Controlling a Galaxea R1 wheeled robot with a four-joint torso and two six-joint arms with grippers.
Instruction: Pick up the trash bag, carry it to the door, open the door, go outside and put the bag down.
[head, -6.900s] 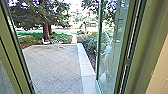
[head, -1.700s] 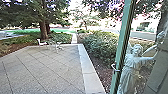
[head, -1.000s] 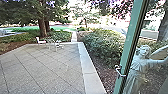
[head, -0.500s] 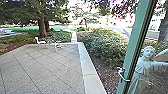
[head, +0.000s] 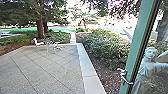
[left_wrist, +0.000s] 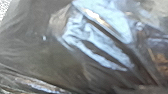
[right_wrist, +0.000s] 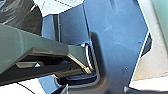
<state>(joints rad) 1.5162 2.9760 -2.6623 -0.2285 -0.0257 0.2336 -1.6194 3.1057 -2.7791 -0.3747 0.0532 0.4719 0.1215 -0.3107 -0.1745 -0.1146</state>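
The robot has neared the green-framed glass door (head: 138, 40), right; set-down looks closer. Can't tell if pincers grasp the glossy black plastic bag (left_wrist: 57, 57).

Bright daylight burns the gaps between the trees (head: 40, 28) to white, with purple fringes on the leaves (head: 122, 6). Soft, even light covers the paving (head: 47, 72); bluish-white glare streaks the dark trash bag (left_wrist: 62, 60).
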